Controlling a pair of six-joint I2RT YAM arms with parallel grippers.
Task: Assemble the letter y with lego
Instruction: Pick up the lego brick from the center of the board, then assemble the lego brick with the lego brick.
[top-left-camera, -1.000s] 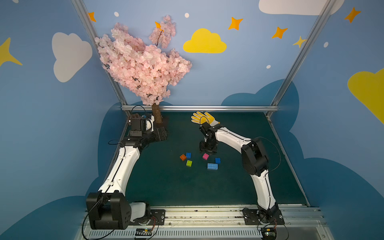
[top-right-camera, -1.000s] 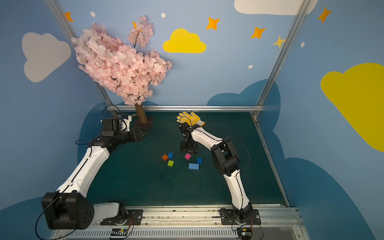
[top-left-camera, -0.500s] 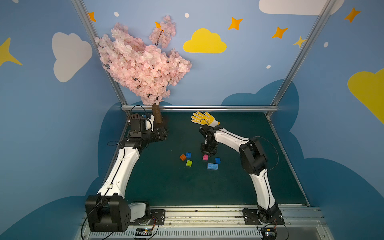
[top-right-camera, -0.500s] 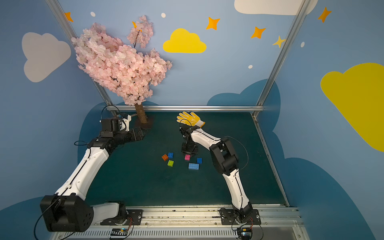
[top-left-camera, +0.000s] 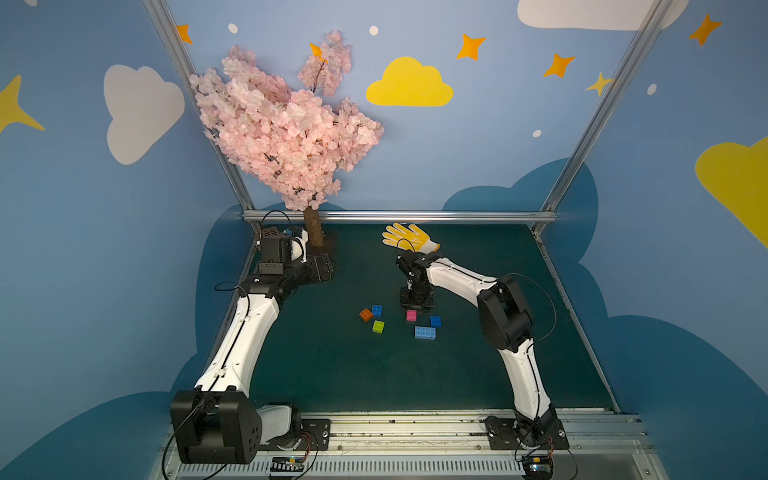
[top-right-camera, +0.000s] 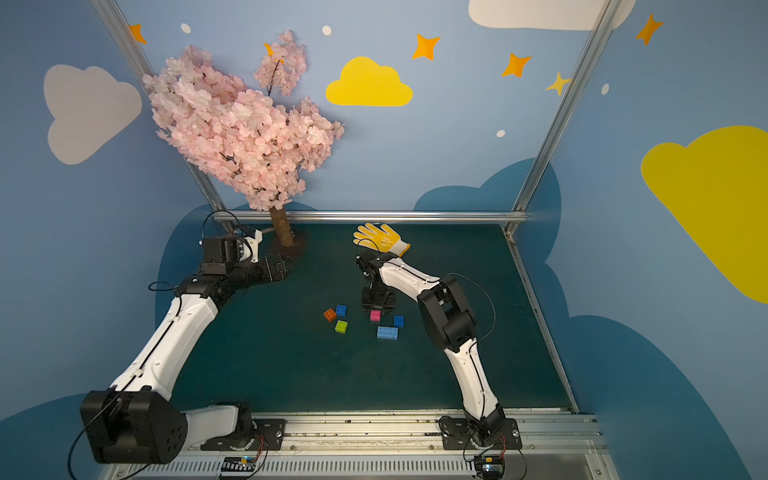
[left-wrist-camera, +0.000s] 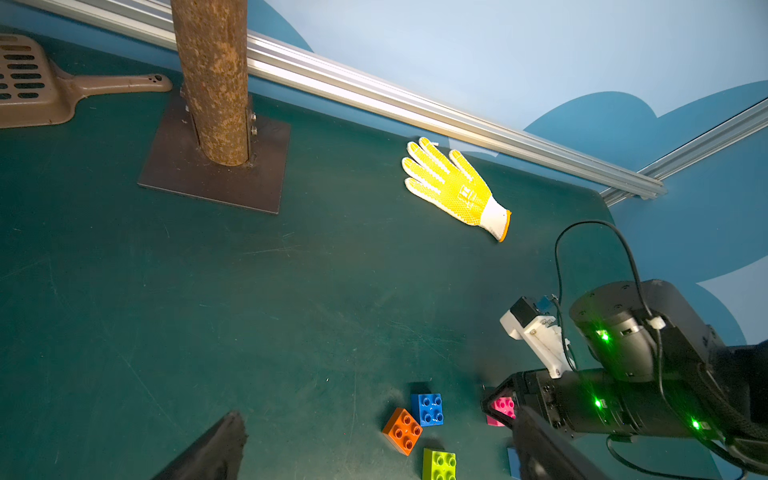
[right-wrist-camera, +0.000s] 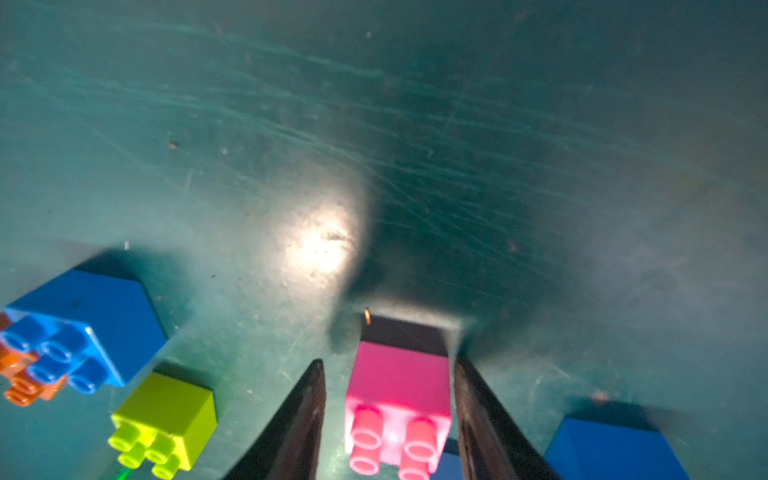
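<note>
The lego lies as six loose bricks on the green mat in both top views: orange (top-left-camera: 365, 314), dark blue (top-left-camera: 377, 309), lime green (top-left-camera: 378, 326), pink (top-left-camera: 411, 316), a second dark blue (top-left-camera: 435, 320) and a longer light blue (top-left-camera: 425, 332). None are joined, so no letter y shows. My right gripper (right-wrist-camera: 388, 365) is down at the mat with its jaws astride the pink brick (right-wrist-camera: 397, 386). A gap shows at one finger, so it is open. My left gripper (left-wrist-camera: 378, 415) hangs wide open and empty near the tree, away from the bricks.
A yellow glove (top-left-camera: 409, 237) lies behind the right arm near the back rail (top-left-camera: 399, 216). The pink tree's trunk (top-left-camera: 313, 228) stands on a dark plate at the back left. A brown slotted scoop (left-wrist-camera: 41, 87) lies beside it.
The right gripper has come down a little closer over the pink brick. The left arm and the other bricks have stayed put, but the pink brick has turned square.
</note>
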